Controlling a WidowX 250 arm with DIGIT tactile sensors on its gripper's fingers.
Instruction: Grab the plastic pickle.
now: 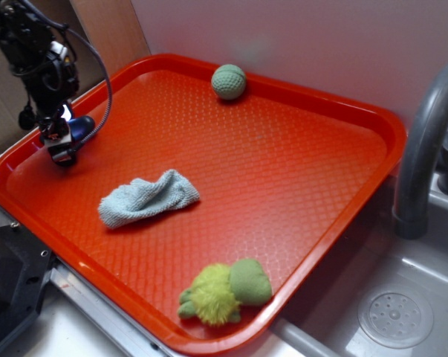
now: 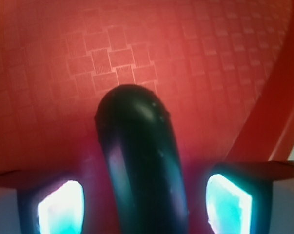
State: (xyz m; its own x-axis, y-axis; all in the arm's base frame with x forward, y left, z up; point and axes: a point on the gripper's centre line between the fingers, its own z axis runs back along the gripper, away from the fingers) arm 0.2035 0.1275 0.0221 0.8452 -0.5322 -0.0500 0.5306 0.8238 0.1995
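My gripper (image 1: 62, 141) straddles the pickle (image 2: 139, 161) at the tray's (image 1: 298, 171) left edge, fingers (image 2: 61, 204) spread on either side; closing and lifting remain.

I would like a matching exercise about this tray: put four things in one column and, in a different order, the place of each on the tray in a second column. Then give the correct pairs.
Things:
1. plastic pickle
2. green ball
3. blue cloth
4. plush toy

Places on the red tray, as the exterior view shows it:
A. at the far rim, near the wall
B. at the near rim, beside the sink
C. between the fingers of the gripper, at the left edge
D. lying crumpled in the left-middle part

Pairs: 1-C, 2-A, 3-D, 4-B
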